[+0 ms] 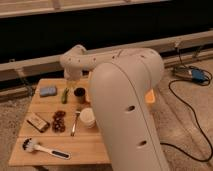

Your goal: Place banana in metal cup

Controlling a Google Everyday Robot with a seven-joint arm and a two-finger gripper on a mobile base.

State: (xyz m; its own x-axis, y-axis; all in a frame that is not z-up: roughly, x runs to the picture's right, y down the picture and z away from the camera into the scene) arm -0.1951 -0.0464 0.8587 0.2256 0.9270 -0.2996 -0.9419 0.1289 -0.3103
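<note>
Gripper (73, 82) half-hidden under arm (125, 80) | near metal cup (79, 93) | table (85, 145) partly covered

1. A wooden tabletop (95, 145) fills the lower left.
2. A blue sponge (48, 91) and a green vegetable (65, 95) lie near its upper edge.
3. A cream cup (87, 117) stands mid-tabletop, right of a dark red cluster (59, 121).
4. A white-handled brush (45, 148) lies at the bottom left.
5. The pincer (74, 82) hangs above the vegetable.

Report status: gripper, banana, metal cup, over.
Gripper hangs over back edge of table, beside metal cup. Banana not in sight. Green vegetable lies close by cup; arm hides part of table.
</note>
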